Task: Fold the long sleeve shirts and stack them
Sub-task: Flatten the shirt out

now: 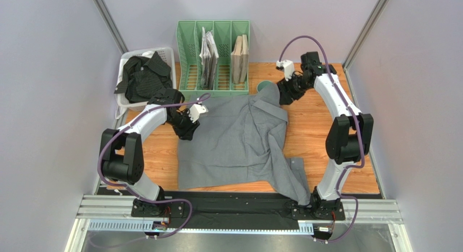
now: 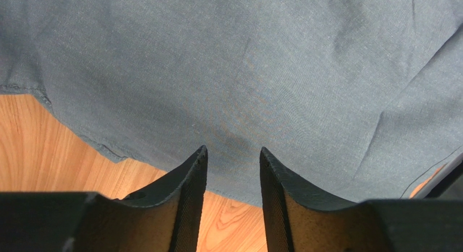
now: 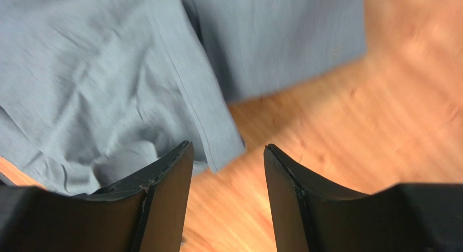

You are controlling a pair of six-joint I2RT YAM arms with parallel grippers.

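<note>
While both pincers stand apart with nothing between their fingers, I see the main risk in how each one bites next. My left gripper (image 2: 232, 151) hovers over the left edge of the grey shirt (image 1: 233, 143), which lies spread on the wooden table (image 1: 320, 132). If it comes down too far inward, I judge it will pinch a single layer and drag the body askew instead of lifting a clean fold line. My right gripper (image 3: 227, 149) sits at the shirt's far right corner, half over bare wood. That wrist view is blurred, so I cannot place the hem exactly, and a close there may catch nothing. One sleeve (image 1: 293, 178) trails off the near edge beside the right arm's base, and it could snag there and pull the fold crooked. The black shirt (image 1: 142, 75) lies crumpled in the white basket (image 1: 166, 50) at far left, just beside the green file rack (image 1: 213, 24), where a wide sweep might clip either.
</note>
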